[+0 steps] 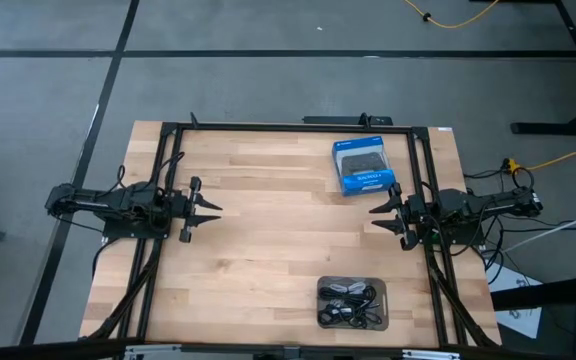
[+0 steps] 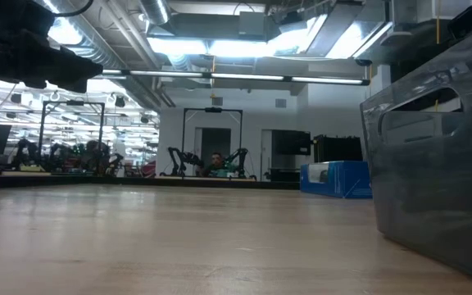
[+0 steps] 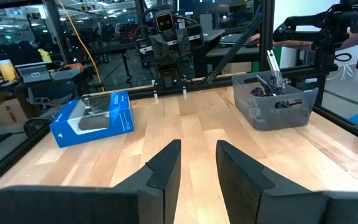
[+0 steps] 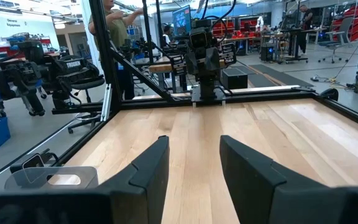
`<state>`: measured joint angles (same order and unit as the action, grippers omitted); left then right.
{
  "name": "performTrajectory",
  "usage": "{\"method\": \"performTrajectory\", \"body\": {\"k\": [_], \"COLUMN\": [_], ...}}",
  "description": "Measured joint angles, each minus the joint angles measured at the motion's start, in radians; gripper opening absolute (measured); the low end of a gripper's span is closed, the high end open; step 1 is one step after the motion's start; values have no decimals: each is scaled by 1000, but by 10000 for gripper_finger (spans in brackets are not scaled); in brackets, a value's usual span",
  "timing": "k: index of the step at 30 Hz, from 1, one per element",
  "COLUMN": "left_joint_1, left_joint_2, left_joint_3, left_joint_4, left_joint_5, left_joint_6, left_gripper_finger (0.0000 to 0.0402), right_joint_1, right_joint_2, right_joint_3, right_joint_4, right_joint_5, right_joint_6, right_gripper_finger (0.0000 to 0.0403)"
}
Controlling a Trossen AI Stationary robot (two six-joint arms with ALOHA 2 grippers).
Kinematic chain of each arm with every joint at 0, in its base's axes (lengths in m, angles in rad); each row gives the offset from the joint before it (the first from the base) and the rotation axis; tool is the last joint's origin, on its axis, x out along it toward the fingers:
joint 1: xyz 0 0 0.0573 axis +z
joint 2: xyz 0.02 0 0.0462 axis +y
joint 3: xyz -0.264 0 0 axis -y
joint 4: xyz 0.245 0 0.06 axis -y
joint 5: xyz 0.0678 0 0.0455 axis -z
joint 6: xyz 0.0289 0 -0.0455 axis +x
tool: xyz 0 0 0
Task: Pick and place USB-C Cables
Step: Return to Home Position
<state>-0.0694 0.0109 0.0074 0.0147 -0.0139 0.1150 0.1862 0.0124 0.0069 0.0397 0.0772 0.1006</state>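
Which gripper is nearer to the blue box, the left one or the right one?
Right. The right gripper is close to the blue box, just past one of its corners. The left gripper is across the table, much farther from it.

A dark bin (image 2: pixel 437 156) is standing close by the near edge of the desk (image 2: pixel 179 238), toward its right side, and a blue box (image 2: pixel 336 179) is lying farther back near the far edge. A dark arm part (image 2: pixel 31 49) is hanging above the left side, while ceiling lights (image 2: pixel 220 47) are shining beyond.
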Motion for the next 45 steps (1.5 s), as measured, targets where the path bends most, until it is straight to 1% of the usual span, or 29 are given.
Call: {"method": "performTrajectory", "body": {"k": [30,41,45], "left_joint_1": [0,0,0], "left_joint_2": [0,0,0], "left_joint_3": [0,0,0], "left_joint_4": [0,0,0], "left_joint_5": [0,0,0], "left_joint_6": [0,0,0], "left_gripper_finger": [96,96,96], "right_joint_1": [-1,-84,-92], "right_joint_2": [-4,-1,-1], "right_joint_3": [0,0,0], "right_joint_4": [2,-1,-1], "right_joint_5": [0,0,0], "right_joint_6": [-1,-1,-1], "right_gripper_finger": [148,148,148]}}
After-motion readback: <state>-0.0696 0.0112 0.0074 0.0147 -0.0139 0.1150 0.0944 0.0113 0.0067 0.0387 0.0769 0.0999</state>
